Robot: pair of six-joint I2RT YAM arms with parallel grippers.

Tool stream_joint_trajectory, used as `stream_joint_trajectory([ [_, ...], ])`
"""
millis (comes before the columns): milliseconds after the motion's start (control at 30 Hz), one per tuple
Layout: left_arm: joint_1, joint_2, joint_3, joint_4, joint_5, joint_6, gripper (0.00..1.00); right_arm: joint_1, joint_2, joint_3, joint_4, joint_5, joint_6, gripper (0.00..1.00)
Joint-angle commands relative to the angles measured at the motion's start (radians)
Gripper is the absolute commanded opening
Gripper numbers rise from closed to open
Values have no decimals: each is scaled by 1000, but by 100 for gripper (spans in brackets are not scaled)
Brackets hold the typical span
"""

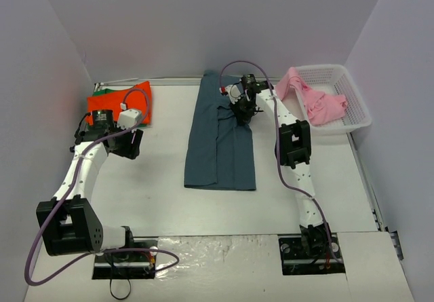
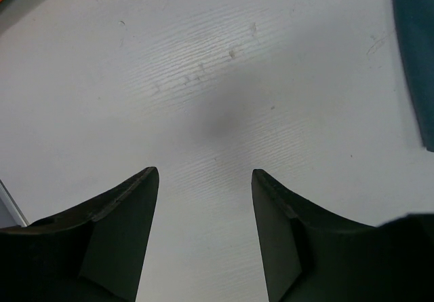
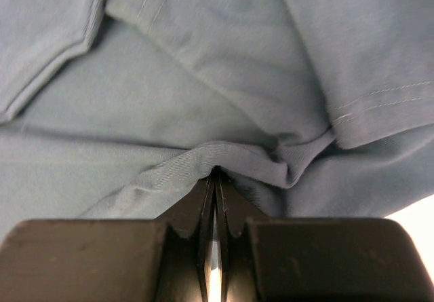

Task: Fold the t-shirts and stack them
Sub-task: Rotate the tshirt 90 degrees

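Our blue shirt (image 1: 220,139) lies folded long in the middle of the table (image 1: 156,180), with the right gripper (image 3: 215,174) pinched shut on only a thin ridge near its far end. We figure that could slip or drag the layers crooked. Meanwhile the left gripper (image 2: 203,180) hangs with jaws apart over the table, pinning nothing.

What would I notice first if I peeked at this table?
A long slate-blue t-shirt lies in the middle, with the right pincer shut on a fold of it. A bright orange-red t-shirt sits far left, and a pink t-shirt spills over the white basket far right.
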Motion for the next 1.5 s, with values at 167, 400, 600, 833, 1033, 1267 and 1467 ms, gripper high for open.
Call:
stream_joint_trajectory([
  [167,4,8,42,-3,-26,16,56,-20,116,62,57,133,3,0],
  [400,4,36,45,-5,-40,22,56,-22,139,108,148,170,23,0],
  [600,4,51,54,-11,-43,24,56,-22,170,147,202,190,27,0],
  [833,2,59,53,-10,-40,27,56,-17,193,179,254,208,38,0],
  [1033,-2,62,59,-14,-34,25,56,-5,147,128,258,211,40,0],
  [1267,-9,39,62,-17,-17,18,57,-3,-39,-73,260,191,20,0],
  [1467,-15,-5,61,-20,-1,15,59,-3,-209,-232,260,182,7,3],
])
